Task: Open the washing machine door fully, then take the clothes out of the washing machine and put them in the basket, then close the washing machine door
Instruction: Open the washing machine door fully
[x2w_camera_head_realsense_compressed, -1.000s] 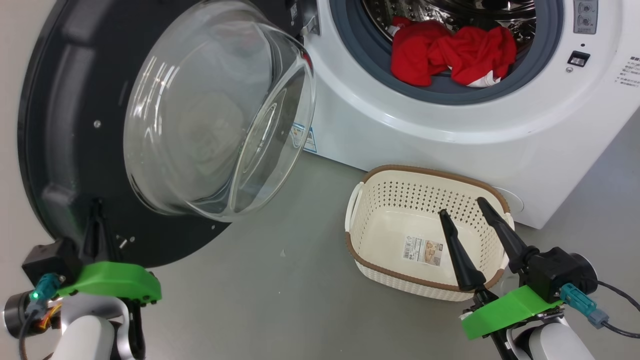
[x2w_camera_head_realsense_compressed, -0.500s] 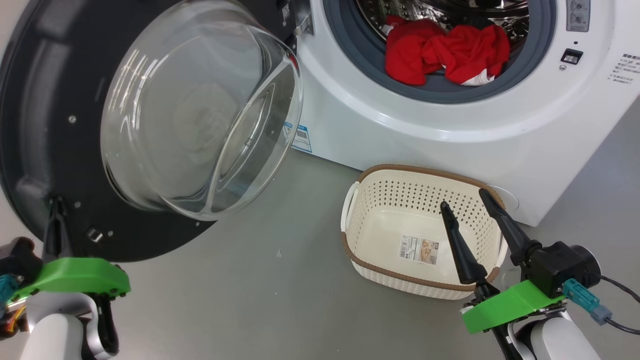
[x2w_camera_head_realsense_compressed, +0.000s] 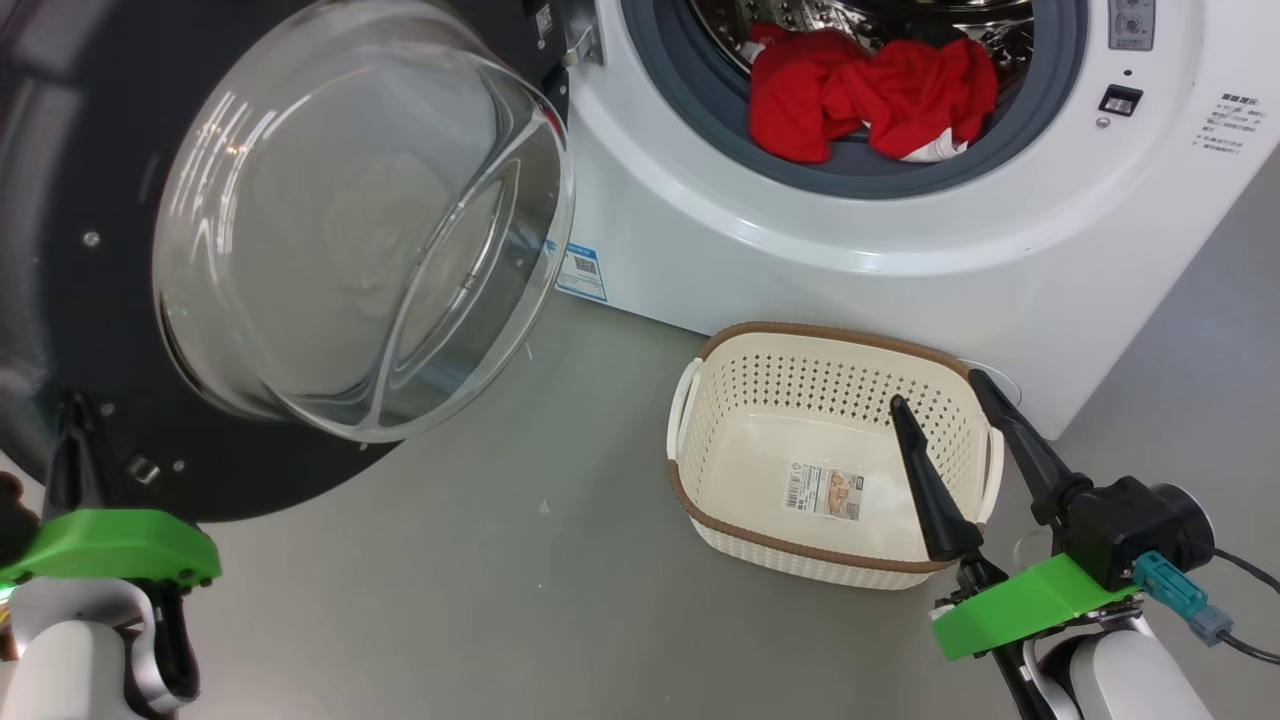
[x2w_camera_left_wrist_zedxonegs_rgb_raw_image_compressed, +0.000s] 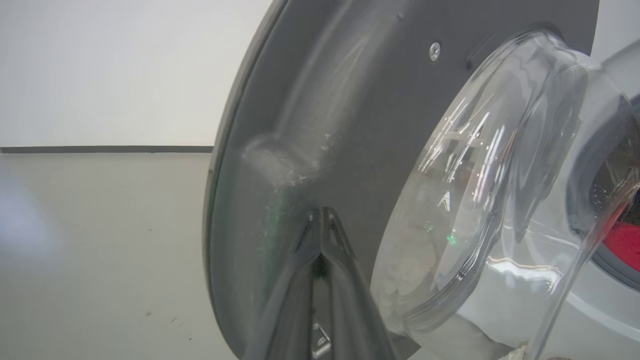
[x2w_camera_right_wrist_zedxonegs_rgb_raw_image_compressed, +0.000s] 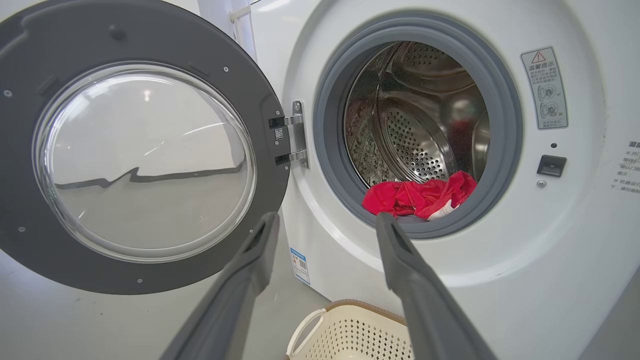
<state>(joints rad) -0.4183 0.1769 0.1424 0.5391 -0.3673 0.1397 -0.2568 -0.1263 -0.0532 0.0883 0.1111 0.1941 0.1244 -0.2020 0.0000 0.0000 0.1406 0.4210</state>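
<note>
Unloading yet to start: the washing machine door (x2w_camera_head_realsense_compressed: 100, 250) stands wide at left, the left gripper (x2w_camera_left_wrist_zedxonegs_rgb_raw_image_compressed: 322, 216) pressed together at its lower rim, while the red clothes (x2w_camera_head_realsense_compressed: 860, 95) lie inside the washing machine (x2w_camera_head_realsense_compressed: 800, 240) at top and the right gripper (x2w_camera_head_realsense_compressed: 935, 390) hangs spread by the empty basket (x2w_camera_head_realsense_compressed: 800, 333).

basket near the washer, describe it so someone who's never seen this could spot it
Start at the big white front-loading washing machine with its door standing open. On the grey floor just before it sits the basket, small, cream and perforated. Its brown woven-look rim, white side handles and the paper label on its bottom set it apart.
</note>
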